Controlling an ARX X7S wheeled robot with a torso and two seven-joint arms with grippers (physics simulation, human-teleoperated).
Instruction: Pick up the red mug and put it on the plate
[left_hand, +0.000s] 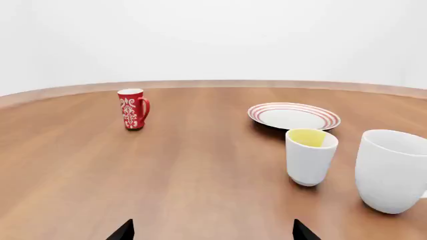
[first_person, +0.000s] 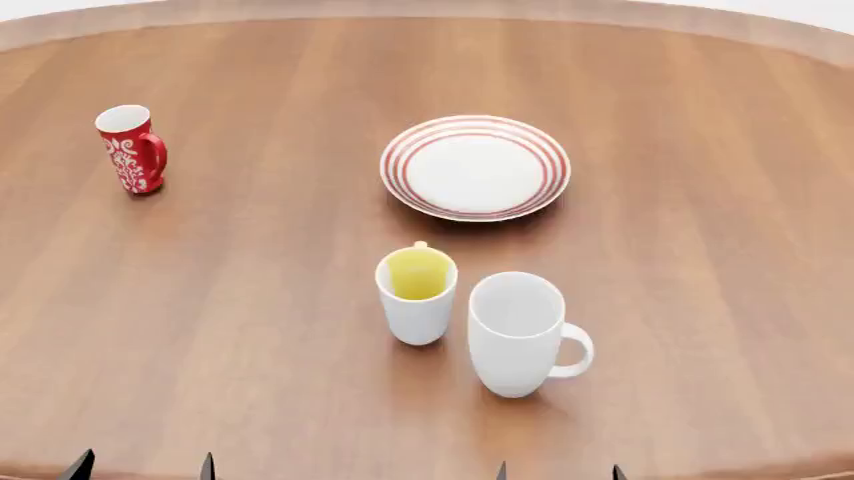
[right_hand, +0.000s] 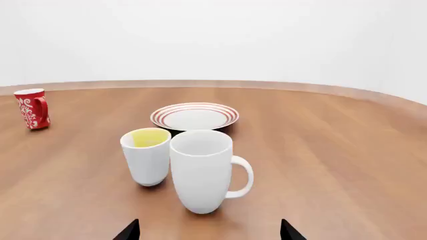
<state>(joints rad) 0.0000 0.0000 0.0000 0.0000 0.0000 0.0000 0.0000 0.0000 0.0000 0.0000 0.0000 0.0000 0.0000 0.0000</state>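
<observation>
- Both grippers — left gripper (first_person: 140, 467), right gripper (first_person: 558, 472) — are showing only dark fingertips, spread apart, gripping nothing.
- Three mugs are standing: red mug (first_person: 132, 148), yellow-lined mug (first_person: 416, 294), large white mug (first_person: 521, 333).
- One plate (first_person: 475, 167) is lying well apart from the red mug.
- All three views are showing the white wall (left_hand: 213, 40).

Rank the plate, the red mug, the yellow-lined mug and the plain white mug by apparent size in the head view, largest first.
1. plate, widest by far.
2. plain white mug.
3. yellow-lined mug.
4. red mug, smallest, though it also stands farther from the camera than the two white mugs, which exaggerates the gap.

My left tool (first_person: 140, 466) and right tool (first_person: 558, 471) hang low, fingertips spread apart, gripping nothing.
</observation>
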